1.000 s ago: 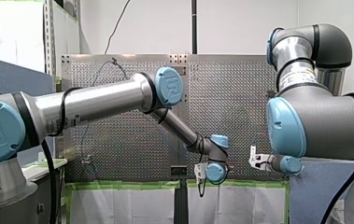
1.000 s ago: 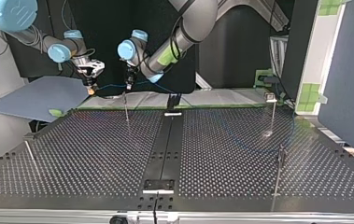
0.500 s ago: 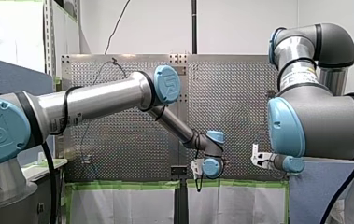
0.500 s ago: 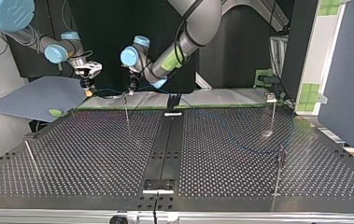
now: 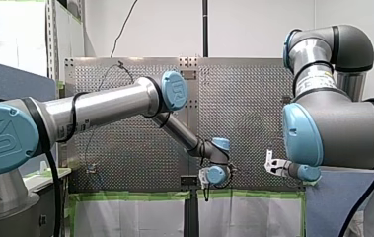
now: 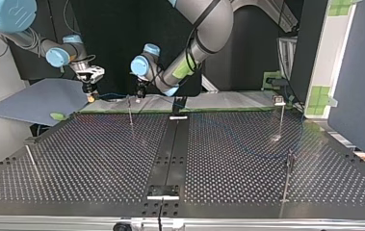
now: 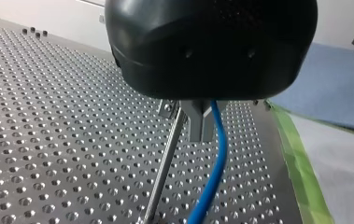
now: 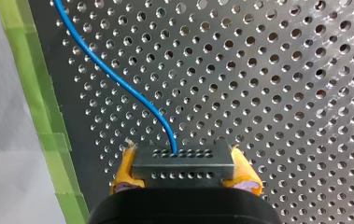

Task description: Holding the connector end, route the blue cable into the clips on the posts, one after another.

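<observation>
Plainly, the connector (image 8: pixel 183 164) is clamped between the yellow pads (image 8: pixel 124 169) of my right gripper (image 8: pixel 183 175). One pad is pressed against each end of the black block. The blue cable (image 8: pixel 118 79) is seen to leave the block's face on the side away from the gripper.

The metal fingers (image 7: pixel 198 122) of my left gripper (image 7: pixel 201 135) are drawn narrow. The cable is held between them and hangs down from their tips.

The nearest post (image 7: pixel 163 163) is taken as the mark. Its clip (image 7: pixel 167 108) is found just beside the left fingers, and the cable is hung near the post but apart from it. Whether the cable is seated in that clip cannot be told.

In the top view my left gripper is seen just right of the post's top and my right gripper near the post, at its left. The cable is stretched between the two grippers. The post is stood on the perforated table (image 6: pixel 98 154), near the far edge in that view.
</observation>
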{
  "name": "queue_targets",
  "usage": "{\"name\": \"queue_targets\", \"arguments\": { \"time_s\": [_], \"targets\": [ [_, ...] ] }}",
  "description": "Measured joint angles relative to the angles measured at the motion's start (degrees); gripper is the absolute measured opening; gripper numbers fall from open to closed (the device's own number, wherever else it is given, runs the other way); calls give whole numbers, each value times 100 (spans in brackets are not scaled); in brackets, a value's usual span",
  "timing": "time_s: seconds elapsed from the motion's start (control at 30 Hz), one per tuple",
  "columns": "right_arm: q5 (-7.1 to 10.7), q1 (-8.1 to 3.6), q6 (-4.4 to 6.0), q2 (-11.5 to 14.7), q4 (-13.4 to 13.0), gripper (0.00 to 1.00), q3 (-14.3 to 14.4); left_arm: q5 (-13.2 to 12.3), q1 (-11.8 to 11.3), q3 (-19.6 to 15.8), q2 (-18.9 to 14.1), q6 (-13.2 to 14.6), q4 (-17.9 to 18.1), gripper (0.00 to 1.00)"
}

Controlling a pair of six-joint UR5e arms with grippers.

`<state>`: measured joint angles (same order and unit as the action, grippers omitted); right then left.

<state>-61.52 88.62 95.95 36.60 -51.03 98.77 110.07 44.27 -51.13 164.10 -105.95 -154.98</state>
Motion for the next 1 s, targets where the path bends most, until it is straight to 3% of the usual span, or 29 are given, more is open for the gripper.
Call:
{"name": "queue_targets", "arguments": {
  "time_s": [0.33,0.63,1.0],
  "targets": [
    [-98,26,131,-15,-95,0,-2,-266,47,0,20,-125,12,0],
    [-151,4,285,-59,-312,0,-12,-328,-40,0,120,-212,45,0],
    [-150,-25,399,-136,-399,0,-74,-492,-154,23,147,-373,281,0]
  ]
}}
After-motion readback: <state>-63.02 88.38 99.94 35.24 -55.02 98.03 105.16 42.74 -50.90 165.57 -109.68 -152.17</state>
